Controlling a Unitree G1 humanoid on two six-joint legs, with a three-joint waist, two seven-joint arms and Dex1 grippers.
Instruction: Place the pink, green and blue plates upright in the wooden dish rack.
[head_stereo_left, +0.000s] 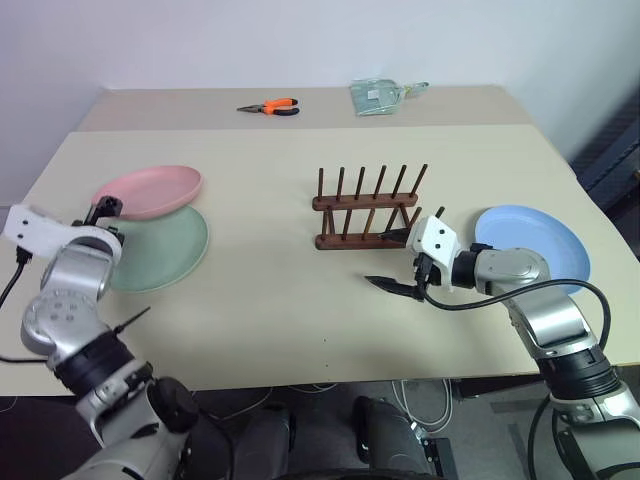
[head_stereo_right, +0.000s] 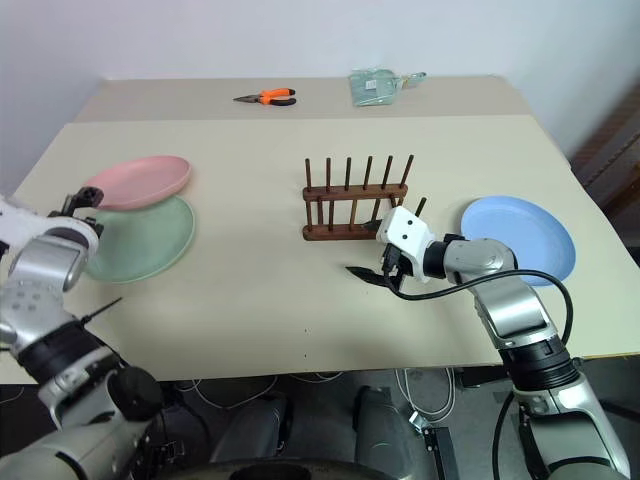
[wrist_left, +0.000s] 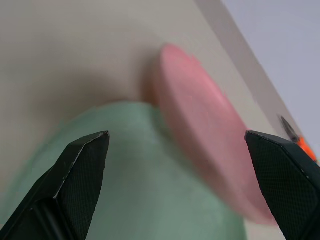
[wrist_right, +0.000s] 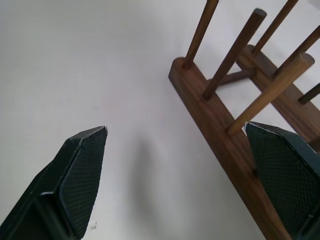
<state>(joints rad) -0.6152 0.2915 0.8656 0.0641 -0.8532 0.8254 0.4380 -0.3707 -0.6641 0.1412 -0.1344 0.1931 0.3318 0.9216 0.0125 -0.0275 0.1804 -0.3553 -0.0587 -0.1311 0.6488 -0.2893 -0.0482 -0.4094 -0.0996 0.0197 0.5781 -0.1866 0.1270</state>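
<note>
The pink plate (head_stereo_left: 150, 190) lies at the table's left, its rim overlapping the green plate (head_stereo_left: 165, 250) just in front of it. My left gripper (head_stereo_left: 108, 218) hovers open over the left edge of these two plates; in its wrist view the green plate (wrist_left: 145, 175) and pink plate (wrist_left: 210, 135) lie between the wide-apart fingers. The wooden dish rack (head_stereo_left: 368, 210) stands empty at the table's middle. Just in front of its right end my right gripper (head_stereo_left: 392, 260) is open and holds nothing, with the rack (wrist_right: 225, 135) beside one finger. The blue plate (head_stereo_left: 535, 245) lies flat at the right.
Orange-handled pliers (head_stereo_left: 270, 106) and a clear bag (head_stereo_left: 380, 95) lie on the far part of the table. The table's front edge runs close below both arms. A black cable loops beside my right forearm.
</note>
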